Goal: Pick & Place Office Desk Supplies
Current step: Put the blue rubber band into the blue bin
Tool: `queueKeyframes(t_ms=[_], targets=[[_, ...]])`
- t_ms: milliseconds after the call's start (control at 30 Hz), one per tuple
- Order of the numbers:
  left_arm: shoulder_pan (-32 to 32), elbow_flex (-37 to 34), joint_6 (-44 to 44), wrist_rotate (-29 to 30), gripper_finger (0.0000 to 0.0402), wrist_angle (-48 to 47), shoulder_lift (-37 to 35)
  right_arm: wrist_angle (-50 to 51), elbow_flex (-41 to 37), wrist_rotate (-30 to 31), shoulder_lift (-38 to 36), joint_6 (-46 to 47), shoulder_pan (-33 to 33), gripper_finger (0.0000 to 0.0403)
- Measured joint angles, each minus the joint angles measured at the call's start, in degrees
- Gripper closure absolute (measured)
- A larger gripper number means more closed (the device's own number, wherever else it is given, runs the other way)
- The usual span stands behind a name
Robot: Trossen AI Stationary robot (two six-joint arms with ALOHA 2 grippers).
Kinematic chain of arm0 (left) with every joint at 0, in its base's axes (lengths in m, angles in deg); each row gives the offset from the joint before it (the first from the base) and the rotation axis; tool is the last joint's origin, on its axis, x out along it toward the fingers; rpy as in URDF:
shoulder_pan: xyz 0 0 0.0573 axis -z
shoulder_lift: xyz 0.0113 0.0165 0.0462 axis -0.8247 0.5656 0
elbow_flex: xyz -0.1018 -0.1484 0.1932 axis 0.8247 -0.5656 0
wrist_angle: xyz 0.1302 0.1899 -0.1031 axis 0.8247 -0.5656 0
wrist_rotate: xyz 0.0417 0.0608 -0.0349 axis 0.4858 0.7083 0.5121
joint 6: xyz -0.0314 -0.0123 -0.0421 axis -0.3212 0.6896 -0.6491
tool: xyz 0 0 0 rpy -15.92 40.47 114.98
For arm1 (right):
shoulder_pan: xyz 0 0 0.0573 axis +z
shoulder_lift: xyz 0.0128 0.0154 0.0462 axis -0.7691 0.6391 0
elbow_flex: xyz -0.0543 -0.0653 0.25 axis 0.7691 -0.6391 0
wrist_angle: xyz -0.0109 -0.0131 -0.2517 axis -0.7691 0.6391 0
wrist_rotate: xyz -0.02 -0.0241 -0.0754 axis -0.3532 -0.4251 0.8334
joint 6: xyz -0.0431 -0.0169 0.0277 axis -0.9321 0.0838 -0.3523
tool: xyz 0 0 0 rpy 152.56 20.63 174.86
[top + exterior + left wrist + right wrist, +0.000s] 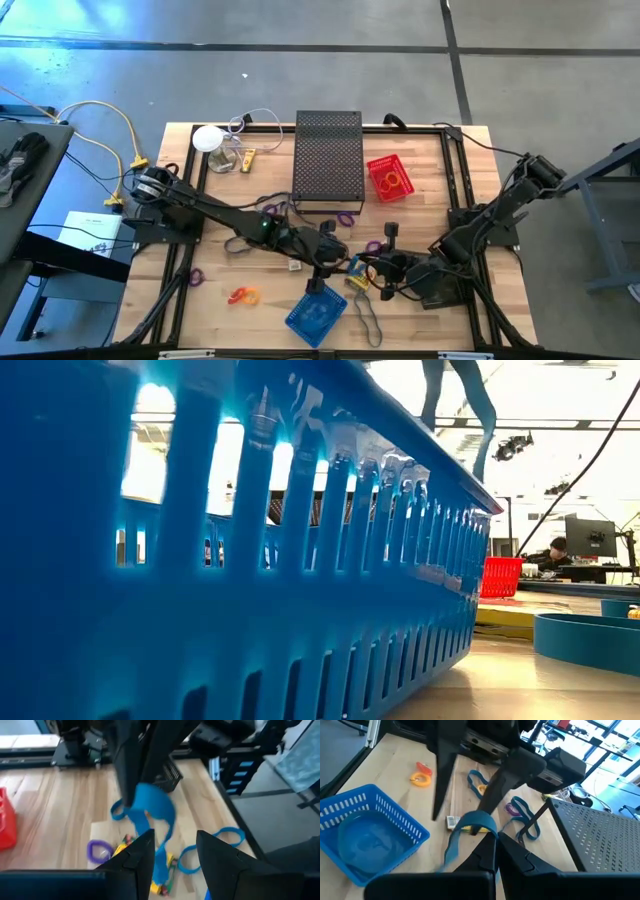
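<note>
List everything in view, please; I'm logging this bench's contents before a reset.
table: one, light wood, under everything
mesh box: one, black, far middle
red basket: one, right of the mesh box, orange loops inside
blue basket: one, near edge
white round object: one, far left corner
orange loops: small cluster, left of the blue basket
purple loops: at least three, scattered
yellow packets: few, mid table
blue band: one, hanging mid table
person: one, far behind
left pincer: open, facing the blue band
right pincer: shut on the blue band
</note>
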Motion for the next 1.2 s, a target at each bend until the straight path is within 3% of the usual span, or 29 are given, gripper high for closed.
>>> queueKeyframes(t_ms=[567, 1200], targets=[[0.9, 0.0, 0.1, -1.1, 0.0261, 6.3, 3.4, -8.1, 0.0, -0.5, 0.0, -6.0, -1.2, 0.0401], [1.6, 0.0, 1.8, -1.0, 0.0262, 6.6, 3.6, -7.3, -0.2, 0.0, 0.0, -5.2, -1.5, 0.0401]])
